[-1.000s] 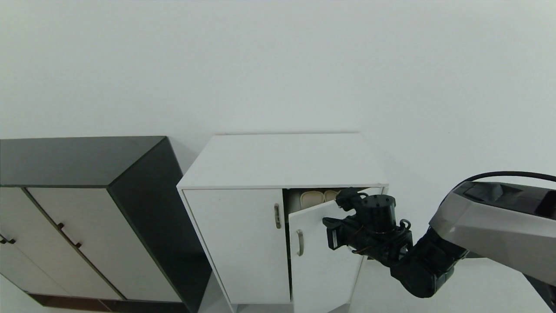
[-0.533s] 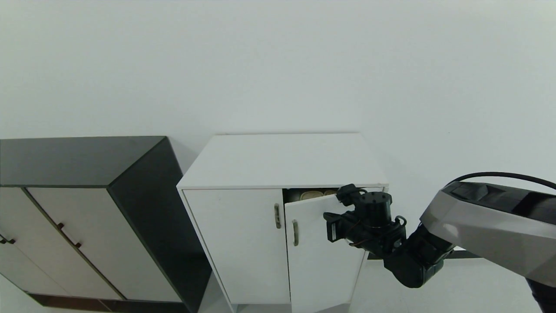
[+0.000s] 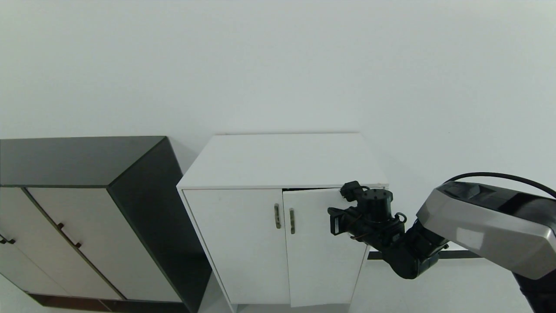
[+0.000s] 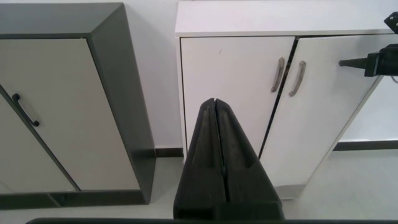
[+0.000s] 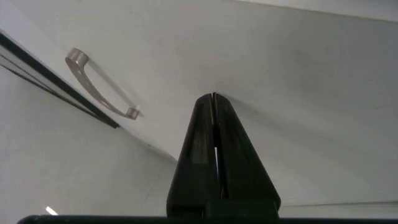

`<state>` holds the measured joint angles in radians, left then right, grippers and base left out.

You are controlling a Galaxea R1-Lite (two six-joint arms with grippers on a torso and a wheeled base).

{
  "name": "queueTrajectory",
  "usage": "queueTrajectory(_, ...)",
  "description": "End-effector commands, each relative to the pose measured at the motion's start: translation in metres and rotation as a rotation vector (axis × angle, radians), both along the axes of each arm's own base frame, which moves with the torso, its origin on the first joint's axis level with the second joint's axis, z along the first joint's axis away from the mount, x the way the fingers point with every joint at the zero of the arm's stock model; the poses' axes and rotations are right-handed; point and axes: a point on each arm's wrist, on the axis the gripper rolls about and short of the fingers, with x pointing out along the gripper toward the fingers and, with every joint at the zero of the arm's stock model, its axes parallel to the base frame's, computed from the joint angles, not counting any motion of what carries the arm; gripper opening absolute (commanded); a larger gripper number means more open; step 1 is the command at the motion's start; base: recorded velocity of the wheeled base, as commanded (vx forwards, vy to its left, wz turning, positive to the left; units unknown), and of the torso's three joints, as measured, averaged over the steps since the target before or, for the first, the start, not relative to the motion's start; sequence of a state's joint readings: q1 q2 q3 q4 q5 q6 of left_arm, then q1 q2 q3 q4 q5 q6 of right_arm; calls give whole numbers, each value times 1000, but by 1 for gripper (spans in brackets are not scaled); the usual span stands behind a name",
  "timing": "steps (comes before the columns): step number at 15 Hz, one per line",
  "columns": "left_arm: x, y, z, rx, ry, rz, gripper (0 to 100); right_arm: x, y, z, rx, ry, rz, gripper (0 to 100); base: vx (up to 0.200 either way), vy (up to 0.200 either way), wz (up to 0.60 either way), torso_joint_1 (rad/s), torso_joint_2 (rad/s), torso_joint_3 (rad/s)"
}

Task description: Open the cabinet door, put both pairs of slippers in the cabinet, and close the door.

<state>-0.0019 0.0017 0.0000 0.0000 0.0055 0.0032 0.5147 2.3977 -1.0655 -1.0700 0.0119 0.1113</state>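
Note:
The white cabinet (image 3: 282, 161) stands against the wall with both doors facing me. Its right door (image 3: 317, 261) is almost flush, with a thin dark gap along its top edge. My right gripper (image 3: 333, 222) is shut and its tip rests against this door's upper part, to the right of the door handle (image 3: 292, 221). In the right wrist view the shut right gripper (image 5: 213, 98) touches the white panel near the handle (image 5: 99, 84). My left gripper (image 4: 214, 106) is shut, empty, and held back from the cabinet front (image 4: 236, 93). The slippers are hidden behind the doors.
A dark cabinet (image 3: 78, 161) with pale doors and black handles stands directly left of the white one. The left door handle (image 3: 276, 216) sits beside the right one. There is open floor (image 4: 348, 180) in front of the white cabinet and to its right.
The right door has swung from ajar to nearly shut, with my right gripper moving in with it. The pale slippers seen inside earlier are now covered by the door.

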Motion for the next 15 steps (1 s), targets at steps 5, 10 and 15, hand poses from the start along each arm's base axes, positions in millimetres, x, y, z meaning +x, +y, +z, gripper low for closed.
queueTrajectory(5, 0, 0, 0, 0, 0, 1, 0, 11, -6, -8, 3, 0, -24, 0, 0, 0, 0, 0, 0, 0)
queueTrajectory(10, 0, 0, 0, 0, 0, 1, 0, 13, -7, -11, 2, 1, -29, 0, 0, 0, 0, 0, 0, 0)
queueTrajectory(15, 0, 0, 0, 1, 0, -1, 0, -24, 0, 14, 35, -89, -3, 0, 0, 0, 0, 0, 0, 0)
